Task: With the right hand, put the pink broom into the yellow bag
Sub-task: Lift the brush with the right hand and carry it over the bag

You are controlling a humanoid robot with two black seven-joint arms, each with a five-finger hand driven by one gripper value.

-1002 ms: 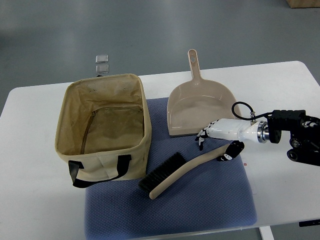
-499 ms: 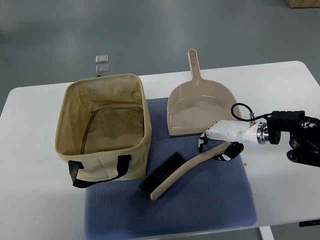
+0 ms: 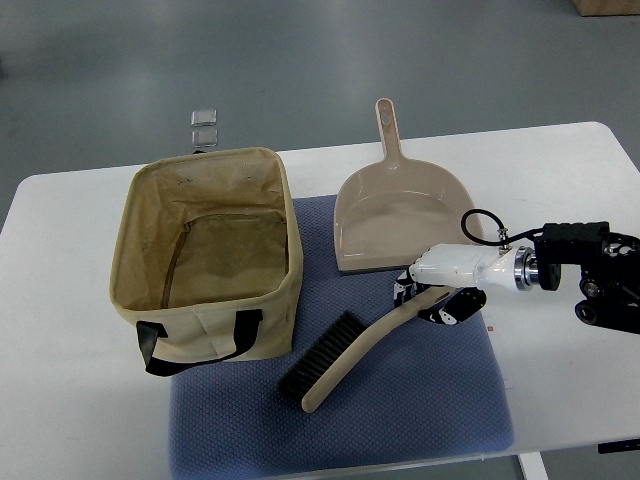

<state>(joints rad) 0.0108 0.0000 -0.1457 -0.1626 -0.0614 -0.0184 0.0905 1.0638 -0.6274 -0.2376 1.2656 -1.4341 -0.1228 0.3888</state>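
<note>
While closing on the handle end of the pink broom [image 3: 362,343], right hand [image 3: 437,296] with fingers [image 3: 403,292] curled over and around the handle, apparently gripping it, though firmness of hold cannot be judged from above; broom lying diagonally on the blue mat [image 3: 420,400], black bristles [image 3: 318,358] toward the yellow bag [image 3: 205,255], handle tip near the dustpan [image 3: 398,215]; bag standing open just beside the bristle end, black strap [image 3: 195,340] hanging on its near wall. Likely trouble: grip far out at one end, so the long bristle end may sag or swing on lifting; possible slip and rotation within the fingers; bristles catching the soft bag rim and folding the wall inward if carried too low; knuckles brushing the dustpan lip on rising. Left hand out of sight.
</note>
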